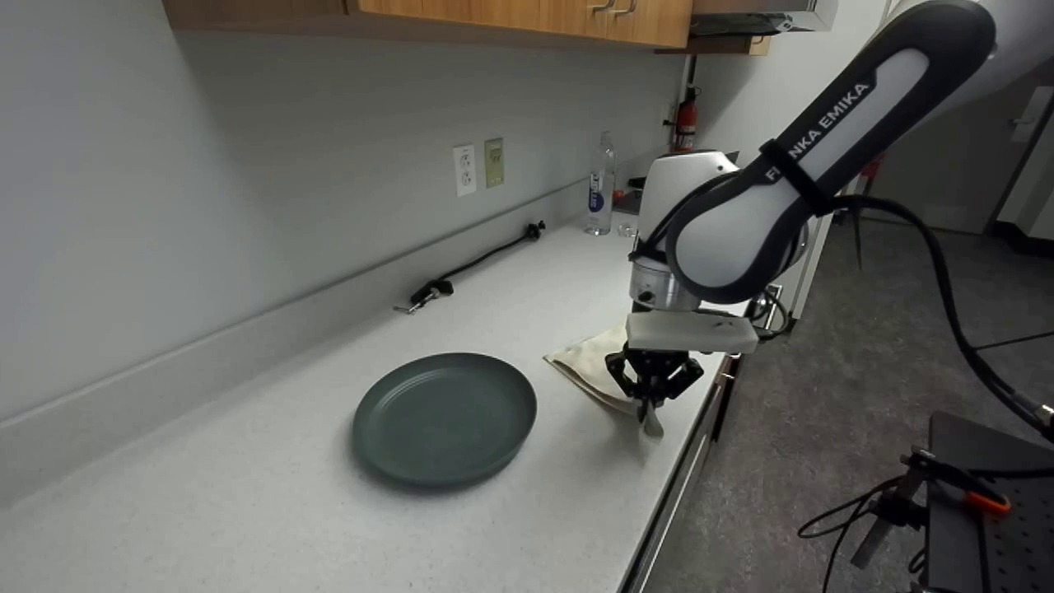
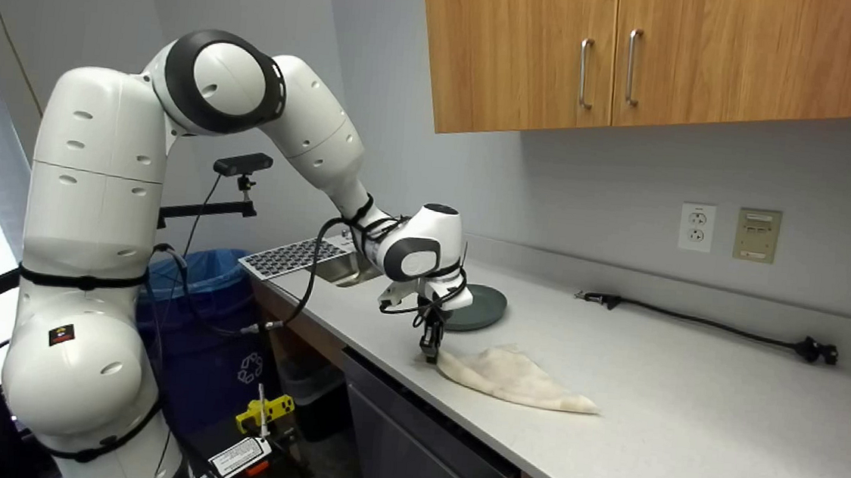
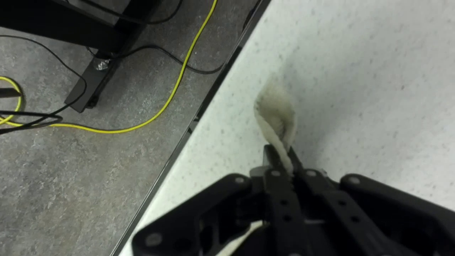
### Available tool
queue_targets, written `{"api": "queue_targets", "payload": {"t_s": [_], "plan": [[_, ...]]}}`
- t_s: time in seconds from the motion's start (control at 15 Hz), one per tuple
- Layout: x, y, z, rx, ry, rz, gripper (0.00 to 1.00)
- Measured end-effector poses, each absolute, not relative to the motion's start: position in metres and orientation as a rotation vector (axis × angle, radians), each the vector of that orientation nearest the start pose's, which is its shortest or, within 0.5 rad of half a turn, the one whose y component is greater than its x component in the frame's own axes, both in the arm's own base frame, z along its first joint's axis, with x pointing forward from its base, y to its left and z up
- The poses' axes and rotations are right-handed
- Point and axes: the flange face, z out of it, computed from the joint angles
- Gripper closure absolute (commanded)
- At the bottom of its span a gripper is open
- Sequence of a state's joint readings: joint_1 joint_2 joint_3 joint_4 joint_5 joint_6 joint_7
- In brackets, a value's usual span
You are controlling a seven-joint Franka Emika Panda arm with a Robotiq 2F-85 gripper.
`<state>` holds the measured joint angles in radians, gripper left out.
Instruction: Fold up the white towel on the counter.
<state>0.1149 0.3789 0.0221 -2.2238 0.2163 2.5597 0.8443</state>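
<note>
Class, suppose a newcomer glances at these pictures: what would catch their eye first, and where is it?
Probably the white robot arm, reaching over the counter in both exterior views, its end effector pinching a bit of the white towel. Next, perhaps, the dark green plate, lying on the counter near the towel. In the wrist view, a yellow cable curving across the grey floor stands out.

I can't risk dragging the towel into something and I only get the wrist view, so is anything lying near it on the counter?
Observer: Yes, in both exterior views a dark green plate lies near the white towel, not touching it.
Operator: And the rest of the towel?
Observer: In an exterior view, it stretches from the hand to a narrow end on the counter.
Operator: Anything standing upright?
Observer: A clear bottle, near the wall, in an exterior view.
</note>
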Motion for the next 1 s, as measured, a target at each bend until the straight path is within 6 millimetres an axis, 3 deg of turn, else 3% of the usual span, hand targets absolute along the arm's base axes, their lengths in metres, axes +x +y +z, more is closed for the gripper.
{"api": "queue_targets", "payload": {"t_s": [0.2,0.33,0.47,0.8,1.0], "plan": [[0.533,0.088,0.22,-2.75,1.205,0.255,0.99],[0.533,0.083,0.234,-2.758,1.19,0.294,0.99],[0.539,0.063,0.243,-2.776,1.212,0.299,0.99],[0.559,-0.01,0.25,-2.859,1.338,0.186,0.99],[0.573,-0.036,0.252,-2.885,1.405,0.125,0.99]]}}
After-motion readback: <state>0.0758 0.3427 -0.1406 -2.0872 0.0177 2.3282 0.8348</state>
